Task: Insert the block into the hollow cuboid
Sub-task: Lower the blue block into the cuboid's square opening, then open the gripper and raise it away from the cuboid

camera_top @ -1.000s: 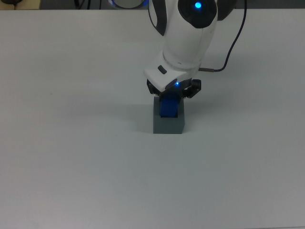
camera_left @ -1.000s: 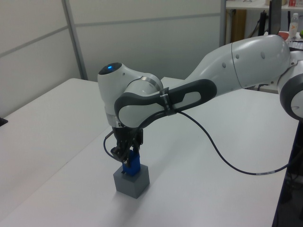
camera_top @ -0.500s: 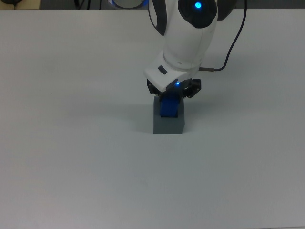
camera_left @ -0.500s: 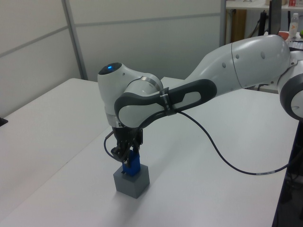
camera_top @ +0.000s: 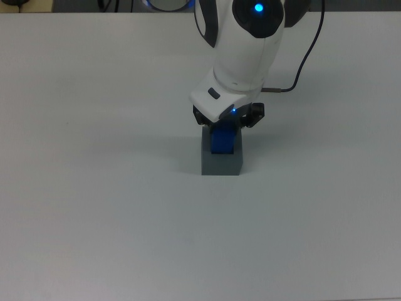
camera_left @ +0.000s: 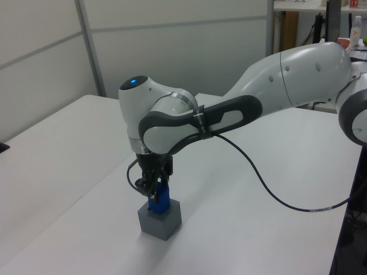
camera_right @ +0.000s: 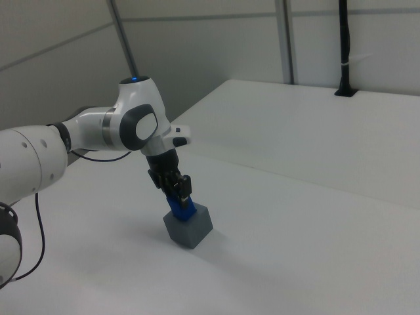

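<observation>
The jaws stand close together around the top of the block (camera_left: 160, 198), and from the way the fingers flank it in the left and right views they look clamped on it rather than spread clear. The gripper (camera_right: 178, 191) points straight down over the box (camera_right: 188, 227), with the block's lower end inside the square recess and its upper part sticking up above the rim. In the top view the block (camera_top: 222, 140) shows as a bright blue patch sitting toward the far edge of the box (camera_top: 221, 163), partly hidden under the white wrist. So the carrying and lining up appear done, and the block seems to be partly seated; what is left, as I judge it, is letting go and lifting the arm away, and perhaps a last bit of lowering if the block has not yet reached the bottom, which cannot be seen. The block is a small solid piece of vivid blue, a little taller than wide, with crisp edges and a smooth face. The box is dull grey with thick walls and stands square on the white table (camera_left: 241, 229), with nothing else near it. A black cable (camera_left: 269, 189) loops from the arm across the table behind.
</observation>
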{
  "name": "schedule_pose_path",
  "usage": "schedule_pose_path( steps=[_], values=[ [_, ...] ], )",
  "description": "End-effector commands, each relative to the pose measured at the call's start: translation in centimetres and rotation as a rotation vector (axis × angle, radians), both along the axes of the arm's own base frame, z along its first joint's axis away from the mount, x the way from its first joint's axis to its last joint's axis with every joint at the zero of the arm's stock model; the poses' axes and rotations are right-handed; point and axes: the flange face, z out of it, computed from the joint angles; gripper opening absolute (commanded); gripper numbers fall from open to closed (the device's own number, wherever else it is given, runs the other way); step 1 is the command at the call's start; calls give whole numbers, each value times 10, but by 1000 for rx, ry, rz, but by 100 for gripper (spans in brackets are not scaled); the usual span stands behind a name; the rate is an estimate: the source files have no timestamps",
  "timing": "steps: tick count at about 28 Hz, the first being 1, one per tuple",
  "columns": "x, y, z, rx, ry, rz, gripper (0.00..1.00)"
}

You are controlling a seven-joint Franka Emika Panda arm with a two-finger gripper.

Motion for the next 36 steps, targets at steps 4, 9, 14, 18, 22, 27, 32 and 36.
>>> schedule_pose_path(
  steps=[4, 9, 14, 18, 22, 27, 32, 36],
  values=[
    [-3, 4, -25, 14, 53, -116, 26],
    [-3, 5, -25, 13, 52, -139, 33],
    [-3, 4, -26, 0, 50, -133, 100],
    [-2, 0, -12, 3, 32, -131, 100],
    [-9, -12, 32, 15, -21, -138, 100],
    [-31, -46, 86, 6, 2, -114, 100],
    [-63, -85, 145, 5, 15, -102, 100],
    [-88, -121, 180, 9, 6, -86, 100]
  ],
)
